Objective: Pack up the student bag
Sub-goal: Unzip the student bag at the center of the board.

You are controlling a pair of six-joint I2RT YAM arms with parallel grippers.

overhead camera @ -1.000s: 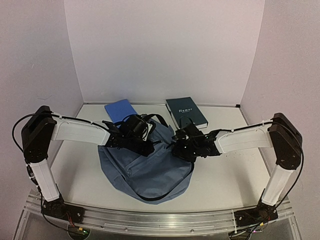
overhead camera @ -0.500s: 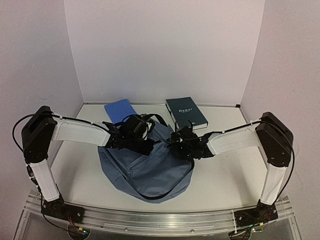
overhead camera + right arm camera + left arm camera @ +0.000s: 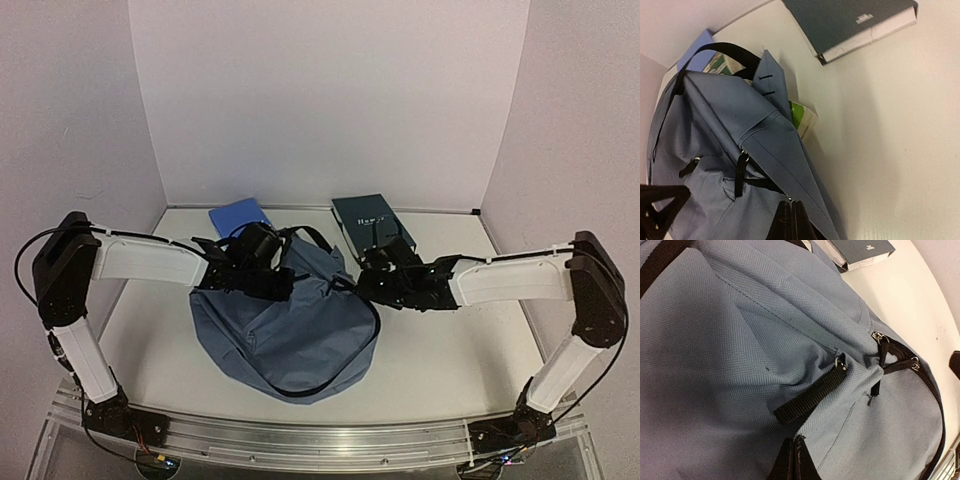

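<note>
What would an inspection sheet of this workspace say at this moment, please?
Surface: white table, flat.
Job's things: student bag lies in the middle, a green and white item showing at its opening; blue book and dark book lie behind it, outside.
Clutter: nothing seen.
End effectors: left end effector and right end effector both shut on the bag's fabric.
Cables: black cable loops along each arm.
Surroundings: pale walls on three sides; metal rail at near edge.

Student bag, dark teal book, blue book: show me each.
student bag [image 3: 290,330], top external view, middle of its fabric
dark teal book [image 3: 362,212], top external view, bare cover
blue book [image 3: 240,217], top external view, bare cover
</note>
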